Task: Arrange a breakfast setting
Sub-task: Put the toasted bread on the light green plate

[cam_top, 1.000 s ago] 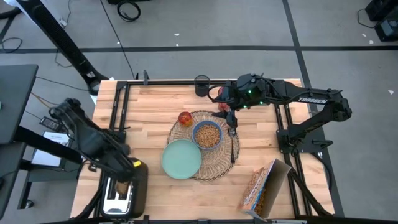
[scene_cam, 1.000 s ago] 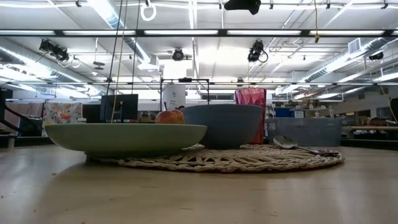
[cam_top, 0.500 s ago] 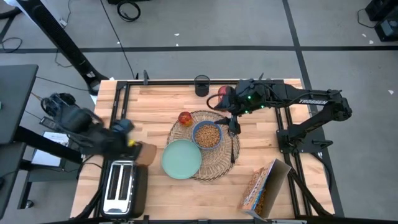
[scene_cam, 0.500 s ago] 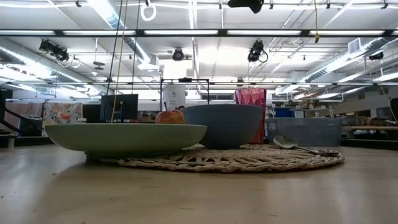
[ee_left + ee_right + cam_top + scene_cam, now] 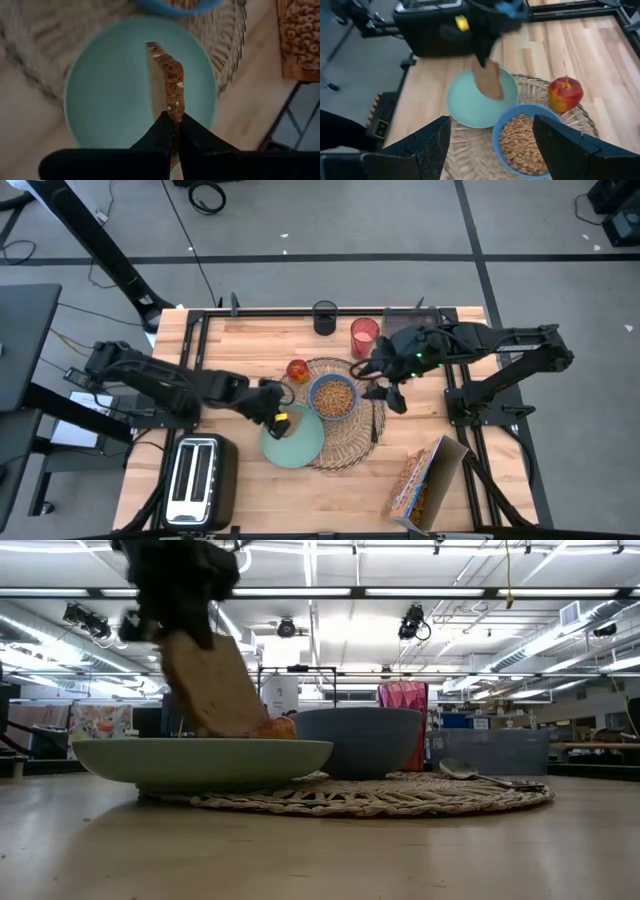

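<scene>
currently the left gripper (image 5: 175,120) hung over the pale teal plate (image 5: 100,95), jaws pinched on a slice of toast (image 5: 167,82) held on edge. plate sat on the wicker placemat (image 5: 355,442) beside the blue bowl (image 5: 333,397) of cereal. right gripper (image 5: 385,380) waited beyond the bowl, jaws wide and empty. step judged: serving toast. next move likely needs lowering, then release flat on the plate.
</scene>
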Robot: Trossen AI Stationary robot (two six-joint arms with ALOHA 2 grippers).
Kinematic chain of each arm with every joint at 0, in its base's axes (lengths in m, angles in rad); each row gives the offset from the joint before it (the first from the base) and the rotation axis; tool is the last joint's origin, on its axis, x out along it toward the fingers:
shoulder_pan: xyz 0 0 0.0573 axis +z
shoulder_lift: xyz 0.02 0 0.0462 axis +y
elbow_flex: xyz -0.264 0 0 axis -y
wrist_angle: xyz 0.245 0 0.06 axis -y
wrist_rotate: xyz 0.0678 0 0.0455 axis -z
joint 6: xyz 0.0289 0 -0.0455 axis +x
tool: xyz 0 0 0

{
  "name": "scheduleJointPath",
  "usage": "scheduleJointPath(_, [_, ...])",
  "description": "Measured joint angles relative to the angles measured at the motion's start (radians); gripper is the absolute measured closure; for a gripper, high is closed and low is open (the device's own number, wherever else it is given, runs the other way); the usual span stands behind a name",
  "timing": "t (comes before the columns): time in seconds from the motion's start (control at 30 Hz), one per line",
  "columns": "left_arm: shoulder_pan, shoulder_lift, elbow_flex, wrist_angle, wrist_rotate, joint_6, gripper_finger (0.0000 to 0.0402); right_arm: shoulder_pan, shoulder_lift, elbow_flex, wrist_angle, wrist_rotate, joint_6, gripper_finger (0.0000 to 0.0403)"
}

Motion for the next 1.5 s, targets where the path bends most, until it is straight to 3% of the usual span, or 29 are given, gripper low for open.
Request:
scheduleJointPath(0.17, [0.095,0.006,-0.123,0.260,0.144,0.163,0.0383,0.038,-0.035,0.000,0.000,0.030,0.086,0.0117])
scheduleJointPath(0.37, [0.145,0.032,-0.192,0.266,0.300,0.246,0.0383,0.065,-0.052,0.000,-0.005,0.092,0.178,0.0118])
scheduleJointPath(0.63, [0.144,0.034,-0.208,0.286,0.306,0.371,0.0369,0.068,-0.051,0.000,-0.005,0.133,0.253,0.0118])
scheduleJointPath(0.87, [0.144,0.034,-0.208,0.258,0.281,0.446,0.0311,0.062,-0.056,0.000,0.029,0.122,0.213,0.0111])
scheduleJointPath(1.2, [0.150,0.034,-0.208,0.208,0.269,0.492,0.0232,-0.044,-0.145,0.074,0.280,0.106,0.072,0.0107])
scheduleJointPath(1.5, [0.166,0.034,-0.161,0.110,0.252,0.538,0.0214,-0.074,-0.151,-0.019,0.461,0.002,-0.050,0.0108])
